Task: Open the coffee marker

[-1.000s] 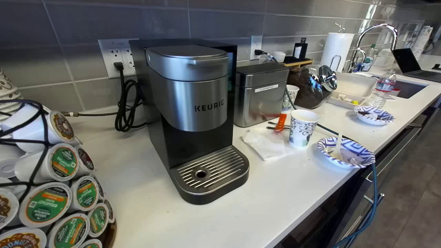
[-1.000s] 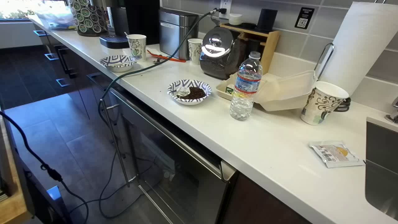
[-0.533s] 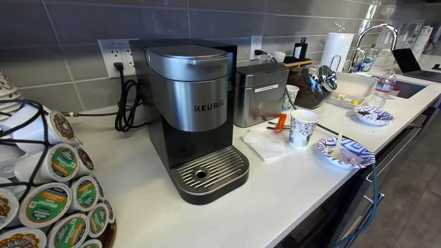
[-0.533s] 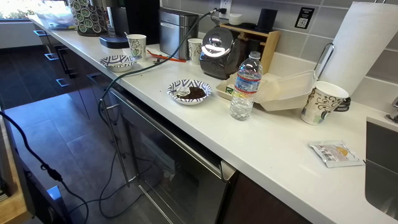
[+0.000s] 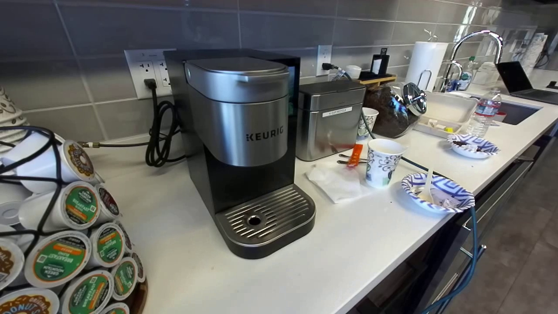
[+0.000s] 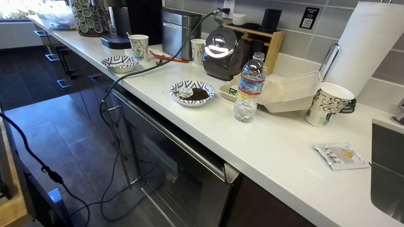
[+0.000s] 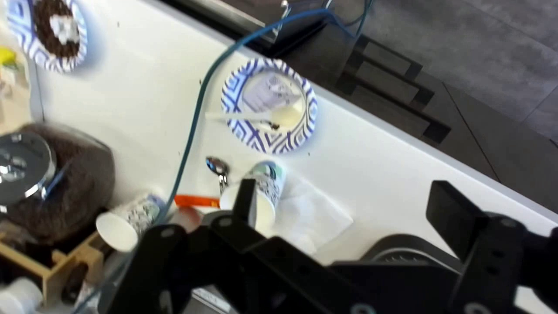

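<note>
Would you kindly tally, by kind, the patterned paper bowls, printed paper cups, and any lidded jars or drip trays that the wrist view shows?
Patterned paper bowls: 2, one cut off by the frame edge
Printed paper cups: 2
Lidded jar: 1
Keurig drip tray: 1, partly hidden by the end effector
Total: 6

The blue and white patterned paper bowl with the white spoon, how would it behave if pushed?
Probably light and quick to slide: the paper bowl looks thin-walled. The white spoon, handle jutting past the rim, might drop out. Near the edge of the white counter, the bowl could tip off if pushed outward.
</note>
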Robot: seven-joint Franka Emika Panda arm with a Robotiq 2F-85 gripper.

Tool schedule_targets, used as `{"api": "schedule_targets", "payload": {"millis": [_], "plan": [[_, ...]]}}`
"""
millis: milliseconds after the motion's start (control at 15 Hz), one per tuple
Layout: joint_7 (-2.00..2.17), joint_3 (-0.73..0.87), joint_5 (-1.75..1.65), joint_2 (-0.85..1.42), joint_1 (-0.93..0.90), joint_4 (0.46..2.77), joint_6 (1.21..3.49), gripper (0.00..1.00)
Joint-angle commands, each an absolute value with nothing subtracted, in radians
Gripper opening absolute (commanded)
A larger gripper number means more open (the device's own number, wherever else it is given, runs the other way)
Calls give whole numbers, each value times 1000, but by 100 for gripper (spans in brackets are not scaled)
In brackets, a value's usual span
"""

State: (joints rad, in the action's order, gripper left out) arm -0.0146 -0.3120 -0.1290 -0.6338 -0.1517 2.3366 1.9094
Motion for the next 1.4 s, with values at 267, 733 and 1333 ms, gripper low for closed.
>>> {"api": "schedule_targets", "payload": {"millis": [267, 733, 1333], "plan": [[-258, -290, -152, -306, -261, 2036, 2096, 100], [-357, -284, -130, -260, -302, 2008, 2125, 100], [-724, -294, -80, -96, -404, 2048, 2609, 100]]}}
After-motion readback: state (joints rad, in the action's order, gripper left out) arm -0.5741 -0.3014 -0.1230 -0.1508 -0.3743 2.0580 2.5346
